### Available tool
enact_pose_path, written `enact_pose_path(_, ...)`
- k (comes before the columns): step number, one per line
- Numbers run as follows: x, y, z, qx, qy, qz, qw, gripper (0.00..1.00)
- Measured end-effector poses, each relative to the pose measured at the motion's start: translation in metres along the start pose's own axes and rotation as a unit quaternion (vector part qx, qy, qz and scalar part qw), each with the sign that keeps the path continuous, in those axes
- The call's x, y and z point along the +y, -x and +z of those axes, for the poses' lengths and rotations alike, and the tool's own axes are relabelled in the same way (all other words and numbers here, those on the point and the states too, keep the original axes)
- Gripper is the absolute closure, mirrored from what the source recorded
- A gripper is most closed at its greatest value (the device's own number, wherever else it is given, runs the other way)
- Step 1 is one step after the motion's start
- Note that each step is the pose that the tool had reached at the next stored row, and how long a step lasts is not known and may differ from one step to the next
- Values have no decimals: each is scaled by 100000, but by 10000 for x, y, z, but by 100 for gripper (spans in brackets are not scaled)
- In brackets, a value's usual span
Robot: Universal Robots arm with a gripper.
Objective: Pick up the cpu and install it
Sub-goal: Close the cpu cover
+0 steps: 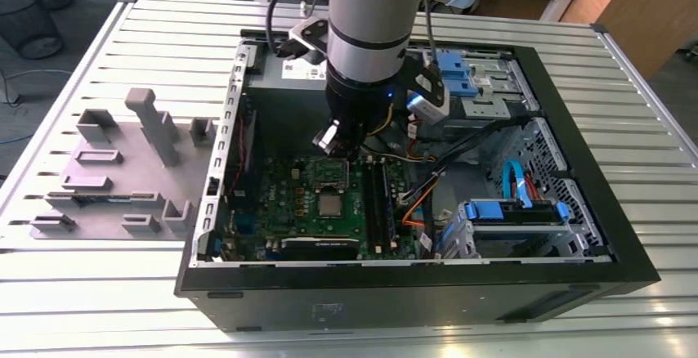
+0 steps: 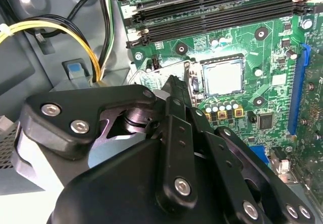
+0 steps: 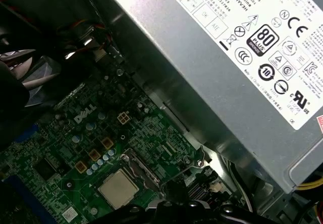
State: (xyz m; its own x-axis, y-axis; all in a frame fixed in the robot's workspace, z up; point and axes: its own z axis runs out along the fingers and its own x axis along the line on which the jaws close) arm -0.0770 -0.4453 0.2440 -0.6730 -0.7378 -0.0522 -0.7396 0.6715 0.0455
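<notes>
Already, the cpu is seen seated flat in the motherboard socket, just beside the hand hovering above; the hand is closed and empty.

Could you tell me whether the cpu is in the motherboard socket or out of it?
In: the cpu lies flat in the socket, in both wrist views.
</notes>
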Motion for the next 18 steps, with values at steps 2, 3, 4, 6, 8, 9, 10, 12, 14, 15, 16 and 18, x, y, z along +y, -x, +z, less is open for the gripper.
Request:
enact_pose_path(2, 0, -1, 0, 18, -5, -72, 100000, 89)
enact_pose_path(3, -1, -1, 0, 28, -10, -96, 100000, 89)
enact_pose_path(4, -1, -2, 0, 38, -19, -115, 100000, 89)
enact_pose_path(6, -1, -2, -1, 75, -48, -128, 100000, 89)
enact_pose_path(8, -1, -2, 0, 85, -62, -124, 100000, 89)
enact_pose_path(9, -2, -1, 0, 88, -62, -128, 100000, 89)
enact_pose_path(10, -4, 0, 0, 85, -61, -134, 100000, 89)
enact_pose_path(12, -7, 2, 0, 88, -61, -155, 100000, 89)
enact_pose_path(14, -9, 3, 0, 88, -60, -179, 100000, 89)
enact_pose_path(15, -10, 4, -1, 91, -60, -197, 100000, 89)
enact_pose_path(16, -12, 4, -1, 95, -60, -220, 100000, 89)
enact_pose_path(18, -17, 1, -1, 92, -55, -309, 99999, 89)
